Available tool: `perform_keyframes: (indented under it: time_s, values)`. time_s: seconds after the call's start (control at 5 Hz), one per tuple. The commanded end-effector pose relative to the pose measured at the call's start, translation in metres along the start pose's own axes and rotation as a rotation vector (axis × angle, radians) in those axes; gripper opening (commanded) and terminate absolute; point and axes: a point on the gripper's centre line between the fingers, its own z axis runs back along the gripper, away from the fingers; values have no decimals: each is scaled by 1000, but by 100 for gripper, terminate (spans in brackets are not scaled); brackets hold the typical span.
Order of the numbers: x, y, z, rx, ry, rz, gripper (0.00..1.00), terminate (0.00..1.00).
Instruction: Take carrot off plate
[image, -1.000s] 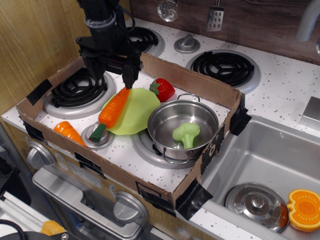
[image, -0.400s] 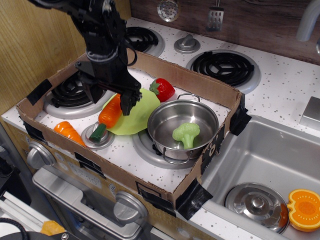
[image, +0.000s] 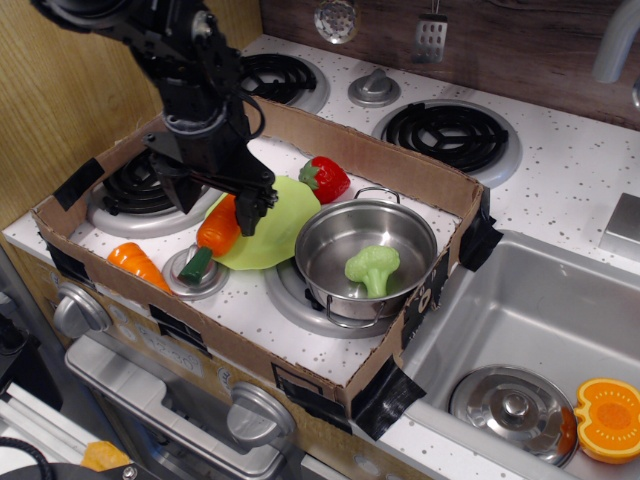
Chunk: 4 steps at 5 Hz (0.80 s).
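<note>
The long orange carrot lies slanted on the left edge of the lime-green plate. Its dark green stem end rests over a small silver stove knob. My black gripper is lowered over the carrot's thin upper end, with one finger on the plate side and the other on the left. The jaws stand apart on either side of the carrot; the arm hides the contact.
A cardboard tray wall encloses the stove area. A steel pot with green broccoli sits right of the plate. A strawberry lies behind it. A stubby orange carrot piece lies at the left. A sink is at the right.
My gripper has come down and forward from above the tray's back edge to straddle the carrot's upper end. The carrot and plate have not moved.
</note>
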Motion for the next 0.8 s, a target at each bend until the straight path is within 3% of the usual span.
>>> perform_keyframes:
  time_s: [0.0,0.4,0.6]
  values:
    - [1,7,-6,-13,-46,-14,100,0]
    - [1,6,-12,-23,-48,-7,100,0]
    - [8,5,-13,-29,-27,-2,0,0]
